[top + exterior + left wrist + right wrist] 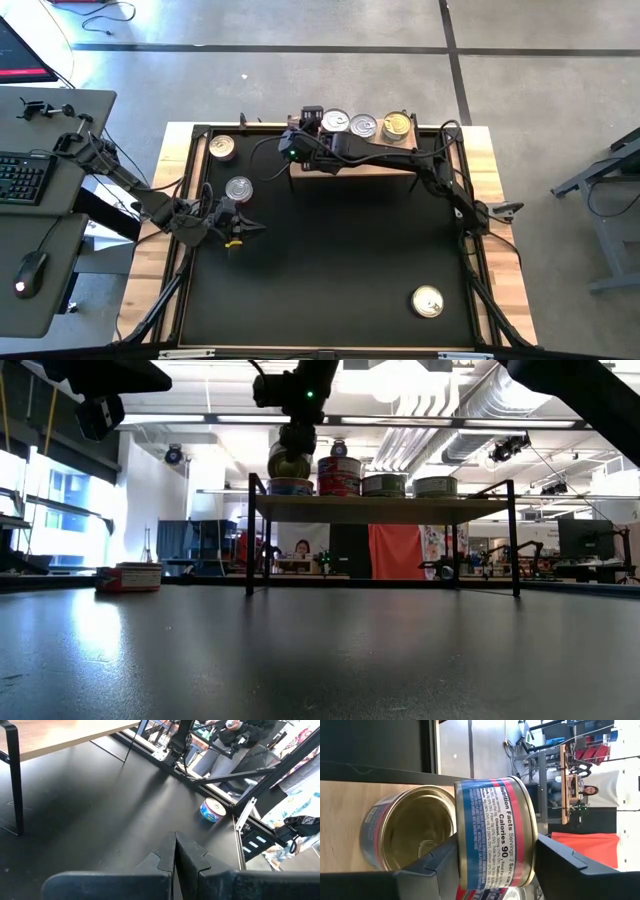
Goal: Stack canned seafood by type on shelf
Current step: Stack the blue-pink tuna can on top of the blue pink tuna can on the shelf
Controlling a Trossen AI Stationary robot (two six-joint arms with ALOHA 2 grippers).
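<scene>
The shelf [355,163] stands at the table's far edge, its wooden top [380,508] on black legs. Tins [363,126] sit along it; one stack [339,475] is two high. My right gripper [303,128] is over the shelf's left end, shut on a tin with a blue and red label [495,835]. This tin is above a gold-lidded tin [410,830] that stands on the wood. My left gripper [175,855] is shut and holds nothing, low over the mat at the left [240,225]. Loose tins lie on the mat [238,188], [222,148], [428,301]. My right gripper pinches the tin across its two flat faces, one finger [437,862] on one face and the other finger [560,857] at the opposite rim [534,827]. The fingers come in about level from the table's near side. The tin [288,460] is tilted, just above the lower tin [291,486].
The white and blue tin [213,811] lies near the table's near right corner. Two tins [130,577] sit on the mat left of the shelf. The shelf's black legs [250,535] stand on the mat. A desk with a keyboard [25,180] is left of the table.
</scene>
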